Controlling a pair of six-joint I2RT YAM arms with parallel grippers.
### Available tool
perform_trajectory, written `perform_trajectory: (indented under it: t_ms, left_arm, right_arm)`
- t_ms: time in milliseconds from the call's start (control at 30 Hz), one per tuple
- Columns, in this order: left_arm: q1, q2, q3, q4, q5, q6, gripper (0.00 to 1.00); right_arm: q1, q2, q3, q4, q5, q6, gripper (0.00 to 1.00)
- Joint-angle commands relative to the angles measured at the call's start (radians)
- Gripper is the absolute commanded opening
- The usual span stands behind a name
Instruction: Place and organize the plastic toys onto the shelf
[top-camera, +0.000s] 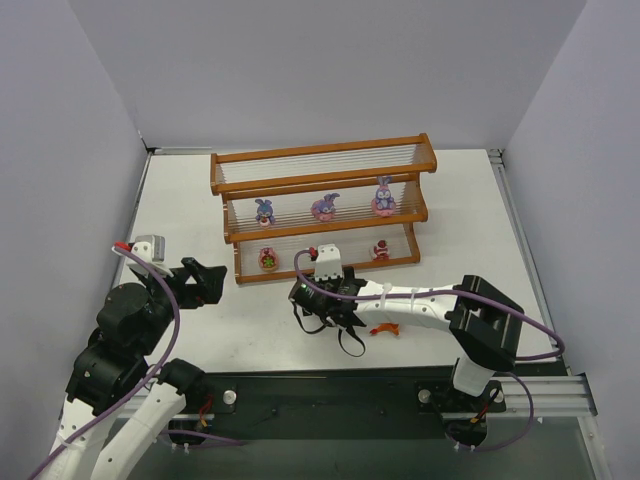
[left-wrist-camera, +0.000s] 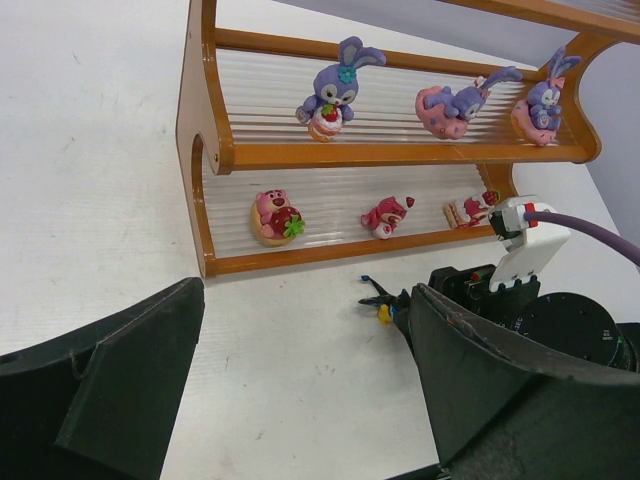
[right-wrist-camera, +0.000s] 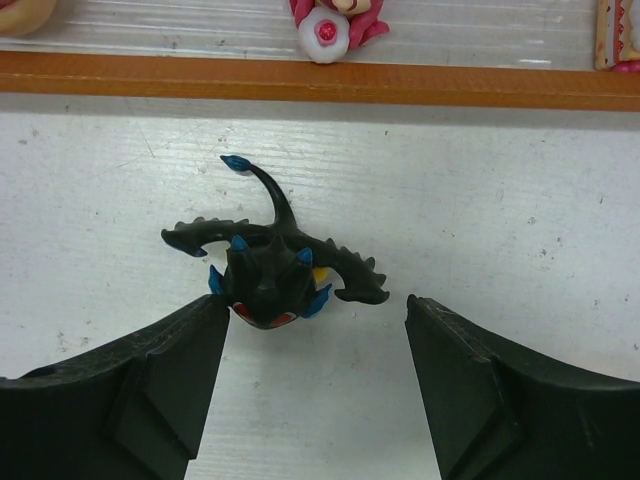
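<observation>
Three purple bunnies on middle tier of shelf, three pink toys along bottom tier. Black winged toy down on worktop just before shelf's front rail, between spread fingers of right tool; touching one finger or just shy of it, hard to tell. Orange toy on worktop beside right arm. Left tool spread apart, hovering near shelf's left front corner.

The left gripper hovers with its jaws spread wide. The right arm stretches leftward, the right gripper held low, jaws equally apart.
</observation>
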Motion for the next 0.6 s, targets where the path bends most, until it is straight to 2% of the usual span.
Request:
perform_trajectory:
  t_ms: [0, 300, 400, 567]
  left_arm:
    - [0.003, -0.001, 0.014, 0.026, -0.001, -0.006, 0.93]
    - [0.003, 0.019, 0.021, 0.036, -0.005, 0.004, 0.93]
    - [0.003, 0.025, 0.021, 0.039, -0.007, 0.009, 0.93]
    - [0.003, 0.034, 0.023, 0.046, -0.008, 0.017, 0.93]
  right_arm:
    - [-0.008, -0.005, 0.02, 0.002, 0.037, -0.006, 0.73]
    - [-0.006, -0.027, 0.006, 0.065, 0.032, -0.026, 0.71]
    - [-0.008, -0.008, 0.012, 0.081, 0.009, -0.041, 0.68]
    - [-0.016, 0.033, 0.036, 0.079, -0.023, -0.041, 0.57]
